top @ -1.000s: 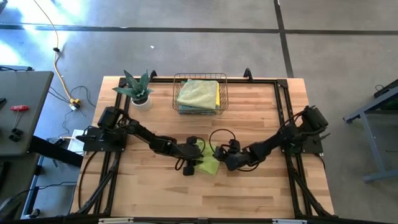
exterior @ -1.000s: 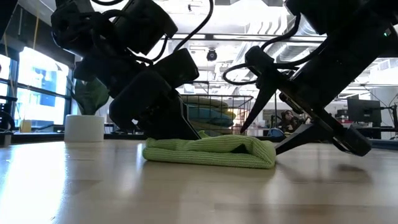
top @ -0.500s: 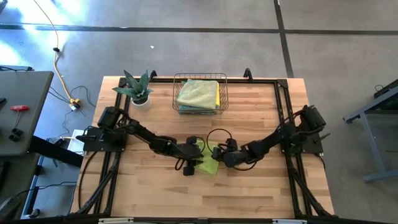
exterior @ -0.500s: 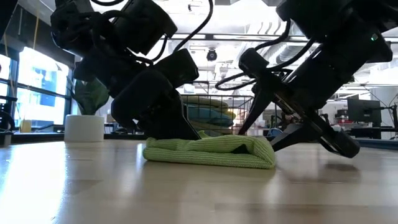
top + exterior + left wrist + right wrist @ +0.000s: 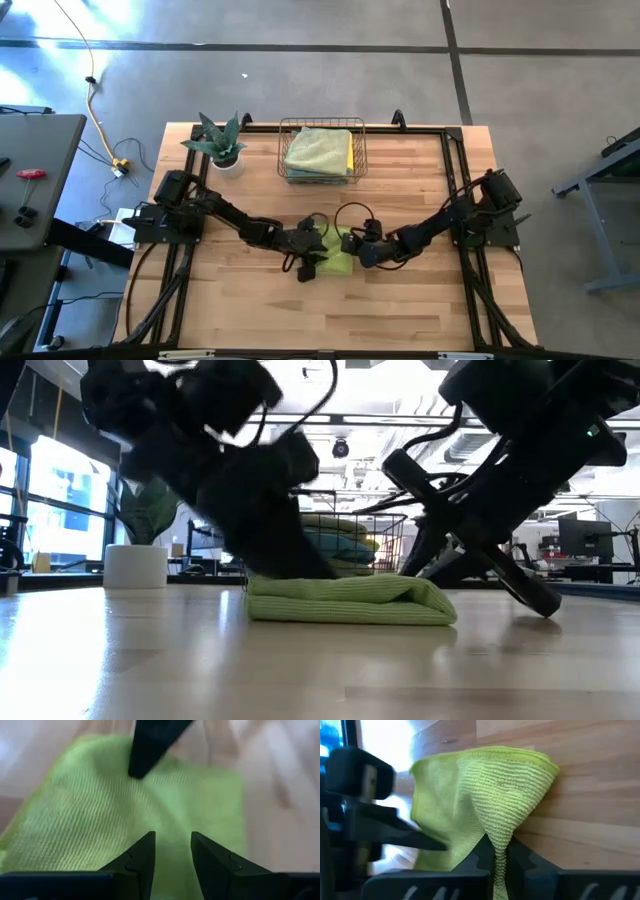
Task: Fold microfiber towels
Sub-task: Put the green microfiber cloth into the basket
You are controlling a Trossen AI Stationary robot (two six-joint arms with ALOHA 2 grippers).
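The right gripper (image 5: pixel 498 851) is pinching the lime green towel's (image 5: pixel 337 255) edge; the left gripper (image 5: pixel 172 851), half open, is rising off it. Lift slowly, keeping edges matched.

blurred: left claw (image 5: pixel 285 555) | hidden: basket towels' (image 5: pixel 320 150) lower layers

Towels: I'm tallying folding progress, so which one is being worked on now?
The lime green towel lying mid-table between both arms; the right hand is pinched on its edge. The other towels sit stacked in the wire basket, untouched.
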